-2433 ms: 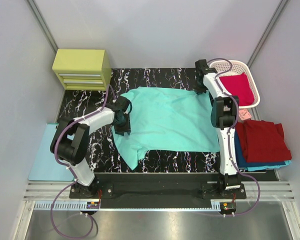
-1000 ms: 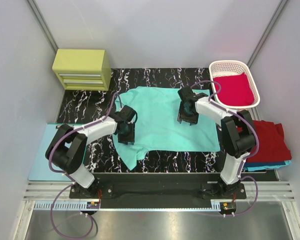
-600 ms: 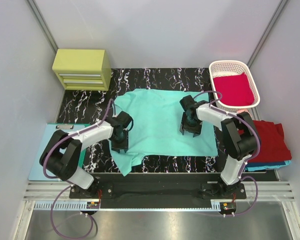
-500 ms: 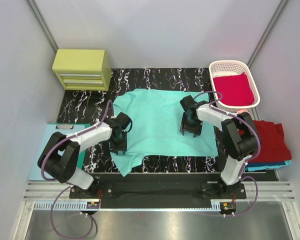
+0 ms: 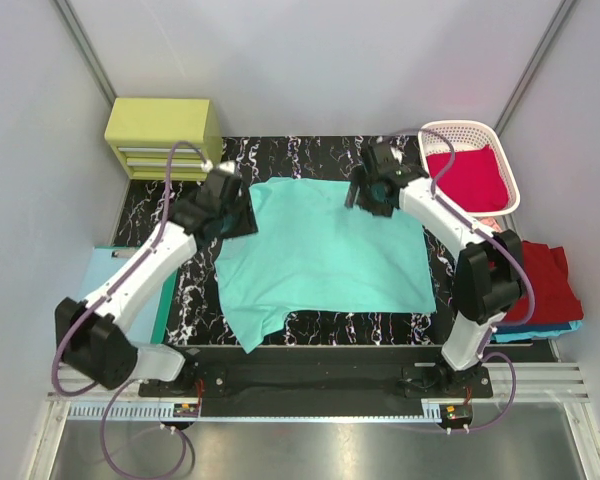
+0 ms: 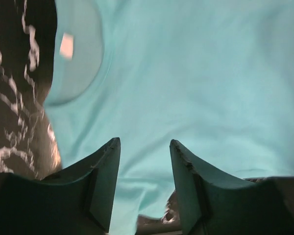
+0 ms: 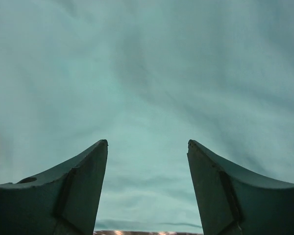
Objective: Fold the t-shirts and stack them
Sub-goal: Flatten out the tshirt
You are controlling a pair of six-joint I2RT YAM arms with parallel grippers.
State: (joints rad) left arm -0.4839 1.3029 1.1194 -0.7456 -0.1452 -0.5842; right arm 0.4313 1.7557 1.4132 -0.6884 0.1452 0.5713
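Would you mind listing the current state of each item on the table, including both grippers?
mint-teal t-shirt: spread out flat, not yet folded.
crimson t-shirt: lying in the white basket.
dark red t-shirt: folded, on top of the blue t-shirt.
drawer unit: drawers shut.
left gripper: open, empty, above the shirt near its collar.
right gripper: open, empty, above the shirt.

The shirt (image 5: 320,250) is mint-teal on a black, white-veined table (image 5: 310,155). A white lattice basket (image 5: 458,126) holds crimson cloth (image 5: 470,180); the drawers (image 5: 160,125) are yellow-green.
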